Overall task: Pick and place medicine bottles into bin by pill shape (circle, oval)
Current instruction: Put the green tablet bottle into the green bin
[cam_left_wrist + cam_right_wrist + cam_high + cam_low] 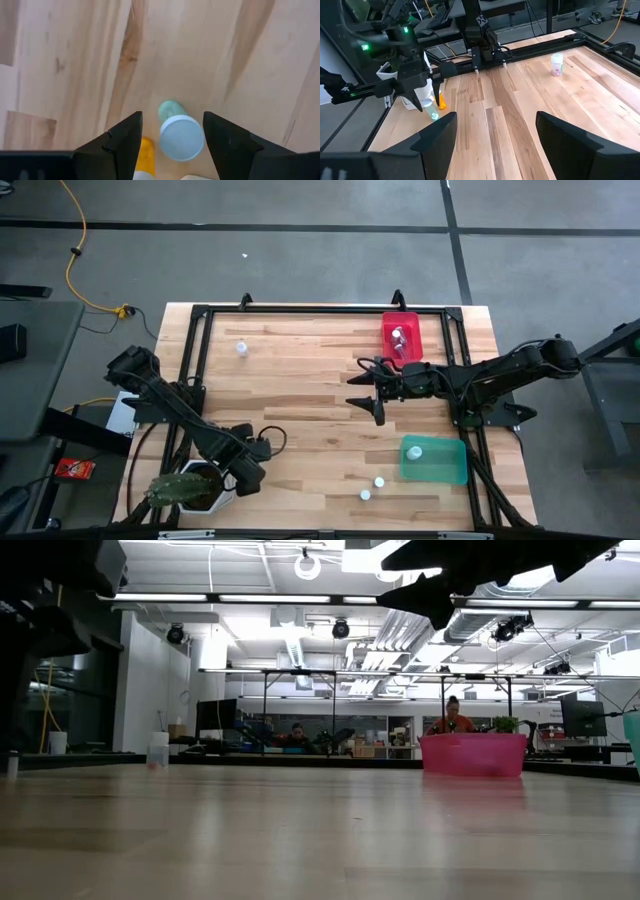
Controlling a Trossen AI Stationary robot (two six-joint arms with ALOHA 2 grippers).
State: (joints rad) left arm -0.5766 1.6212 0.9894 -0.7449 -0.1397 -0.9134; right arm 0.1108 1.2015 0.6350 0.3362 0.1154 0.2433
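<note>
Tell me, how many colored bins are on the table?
2: a red bin beside the right arm, toward the high view's top, and a green bin below it. None appear hidden.

Evenly lit from overhead; strip lights (330, 602) glaring white across the ceiling in the low view; arms there reduced to black silhouettes against that brightness; counter (300, 830) soft and blurred close to the lens, sharper toward its far edge; only faint, short shadows in the high view; bottle cap (181, 137) slightly out of focus in the left wrist view.
</note>
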